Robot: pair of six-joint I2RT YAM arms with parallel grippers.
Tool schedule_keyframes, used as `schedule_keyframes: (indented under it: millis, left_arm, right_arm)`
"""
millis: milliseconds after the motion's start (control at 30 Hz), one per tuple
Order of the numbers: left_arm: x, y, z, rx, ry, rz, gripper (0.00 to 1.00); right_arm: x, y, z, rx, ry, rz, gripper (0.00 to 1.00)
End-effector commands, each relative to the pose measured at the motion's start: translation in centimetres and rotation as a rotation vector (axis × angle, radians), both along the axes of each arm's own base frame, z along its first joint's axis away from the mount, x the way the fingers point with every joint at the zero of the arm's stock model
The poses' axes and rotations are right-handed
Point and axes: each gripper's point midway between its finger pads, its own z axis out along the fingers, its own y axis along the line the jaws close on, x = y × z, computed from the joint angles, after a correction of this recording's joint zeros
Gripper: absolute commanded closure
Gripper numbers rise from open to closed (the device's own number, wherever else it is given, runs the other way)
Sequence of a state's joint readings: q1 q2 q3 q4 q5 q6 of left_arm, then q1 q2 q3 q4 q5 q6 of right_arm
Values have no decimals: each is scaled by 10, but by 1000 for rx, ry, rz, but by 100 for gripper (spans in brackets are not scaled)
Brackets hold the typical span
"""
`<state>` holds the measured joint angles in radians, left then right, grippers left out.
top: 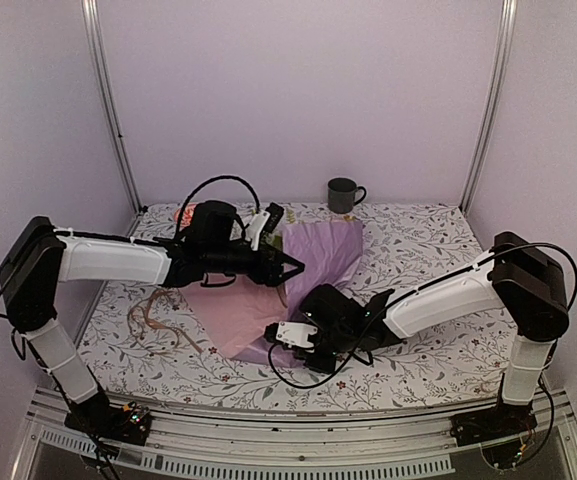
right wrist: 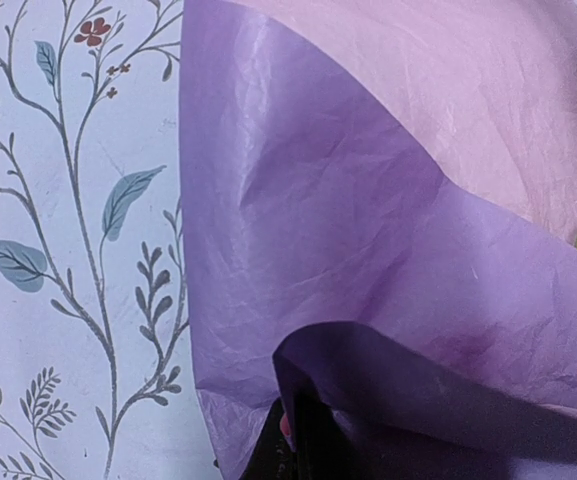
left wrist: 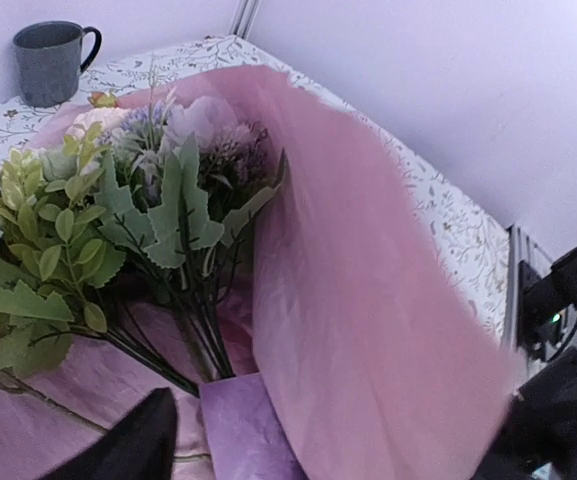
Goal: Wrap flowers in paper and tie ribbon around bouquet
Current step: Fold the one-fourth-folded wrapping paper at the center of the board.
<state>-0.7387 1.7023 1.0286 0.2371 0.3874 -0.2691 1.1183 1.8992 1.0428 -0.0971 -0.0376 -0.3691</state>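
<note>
Lilac paper (top: 330, 250) drapes over flowers (left wrist: 118, 200); our R gripper (right wrist: 293, 445) pinches its edge for wrapping, L gripper (top: 290, 265) spread open.

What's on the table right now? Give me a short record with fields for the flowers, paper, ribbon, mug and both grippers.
flowers: lying on the paper, blooms toward the mug
paper: one side folded up over the flowers
ribbon: loose on the table cloth, left of the paper, untied
left gripper: open, above the stems
right gripper: shut on the paper's near edge
mug: upright at the far edge
</note>
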Motion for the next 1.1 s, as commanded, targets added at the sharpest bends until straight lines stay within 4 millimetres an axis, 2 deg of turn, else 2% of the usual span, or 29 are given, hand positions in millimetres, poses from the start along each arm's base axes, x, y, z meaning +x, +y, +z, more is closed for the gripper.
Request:
schedule_keyframes:
  millis: [0,33,100,133,200,267,333,400,433,467,500,567,633,733,767,800,867,967,1067]
  left_arm:
    - [21,9,-4,25,33,46,91]
    - [22,9,-5,12,50,33,100]
    - [26,16,-12,17,59,42,100]
    - [34,27,-21,37,52,88,100]
    - [48,58,-63,81,116,189,100]
    - [54,74,-94,83,210,201,100]
    - [52,76,-118,83,251,189,100]
    - [50,74,-132,74,277,185,100]
    - [50,74,-132,62,275,187,100]
    - [47,76,-148,71,299,190,100]
    - [46,76,-152,66,301,191,100]
    - [45,77,-156,64,304,193,100]
    - [43,78,-159,63,308,195,100]
    - [44,82,-162,60,316,220,100]
    - [45,85,-162,63,316,231,100]
    - [46,85,-162,68,314,235,100]
    - [46,86,-162,78,314,240,100]
    - [50,91,-157,83,304,273,100]
    - [56,97,-156,109,275,306,100]
  right_arm:
    - [-3,-7,-7,-44,14,12,100]
    - [-2,-8,-5,-43,10,11,100]
    - [-2,-9,-2,-47,7,7,96]
    - [-2,-10,1,-48,13,2,92]
    - [-6,-12,17,-21,27,-4,83]
    - [-14,-16,28,13,56,-8,72]
    - [-23,-18,50,69,84,-5,58]
    - [-32,-19,77,128,115,2,52]
    - [-35,-20,96,178,136,17,50]
    - [-35,-23,121,252,166,29,48]
    - [-36,-25,147,345,211,61,45]
    - [-23,-34,188,536,288,71,36]
    - [-8,-31,202,648,325,59,37]
    - [7,-4,194,718,384,79,51]
    - [15,5,184,707,425,51,53]
    - [21,14,163,678,472,25,55]
    - [21,21,130,628,559,19,58]
    - [14,13,68,493,674,-65,63]
    - [14,-19,27,365,665,-230,66]
